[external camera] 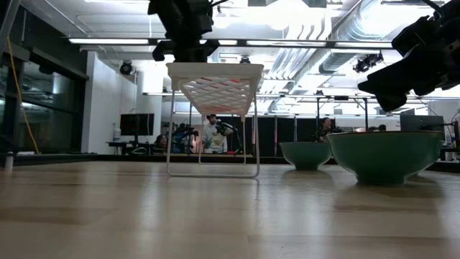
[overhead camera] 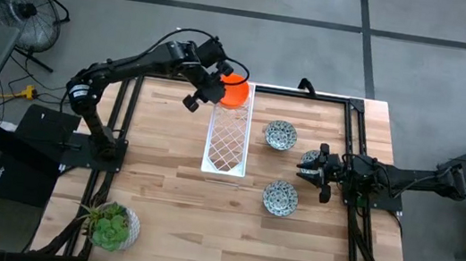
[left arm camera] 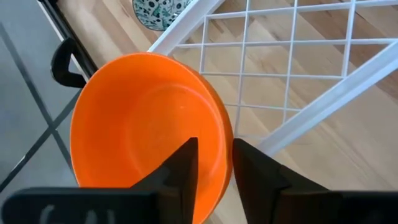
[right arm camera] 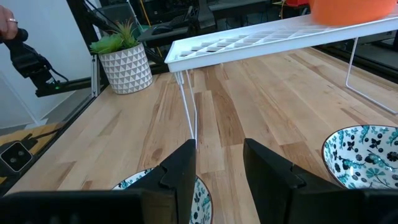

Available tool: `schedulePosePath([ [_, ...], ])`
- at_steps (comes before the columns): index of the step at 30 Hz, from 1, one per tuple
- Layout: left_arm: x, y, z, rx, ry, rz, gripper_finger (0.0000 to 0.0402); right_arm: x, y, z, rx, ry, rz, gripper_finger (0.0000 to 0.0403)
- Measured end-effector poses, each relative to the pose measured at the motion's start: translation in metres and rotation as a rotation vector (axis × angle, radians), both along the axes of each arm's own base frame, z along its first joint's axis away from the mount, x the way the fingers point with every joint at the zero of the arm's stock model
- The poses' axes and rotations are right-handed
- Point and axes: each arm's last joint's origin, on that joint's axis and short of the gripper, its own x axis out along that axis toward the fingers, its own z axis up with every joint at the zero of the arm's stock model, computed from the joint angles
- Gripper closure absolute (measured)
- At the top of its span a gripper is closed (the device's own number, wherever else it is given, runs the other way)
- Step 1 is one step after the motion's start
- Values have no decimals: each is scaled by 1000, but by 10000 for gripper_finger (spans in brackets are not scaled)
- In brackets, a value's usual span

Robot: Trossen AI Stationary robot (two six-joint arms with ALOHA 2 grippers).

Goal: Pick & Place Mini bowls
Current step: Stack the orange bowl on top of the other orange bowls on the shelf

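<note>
Resting on the far end of the white wire rack (overhead camera: 228,139), the plain bright orange bowl (overhead camera: 235,89) sits upright, its rim between the open fingers of the left gripper (overhead camera: 212,87), whose arm reaches across from the table's left edge. Three blue-grey patterned bowls (overhead camera: 281,136) (overhead camera: 280,198) stand on the wooden table (overhead camera: 169,203) right of the rack. The right gripper (overhead camera: 307,167) hovers between them, fingers apart and holding nothing.
</note>
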Motion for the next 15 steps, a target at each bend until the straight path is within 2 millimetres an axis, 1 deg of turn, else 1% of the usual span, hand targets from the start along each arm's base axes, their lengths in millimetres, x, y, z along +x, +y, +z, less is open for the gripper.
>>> schedulePosePath([
  [4, 0, 0, 1, 13, 8, 6, 291, 0, 0, 0, 0, 0, 0, 281],
  [8, -1, 0, 15, 49, -15, 17, 289, 0, 0, 0, 0, 0, 0, 281],
  [11, 2, -3, 23, 70, -36, 10, 289, 0, 0, 0, 0, 0, 0, 281],
  [15, 6, -9, 30, 81, -61, 0, 289, 0, 0, 0, 0, 0, 0, 281],
])
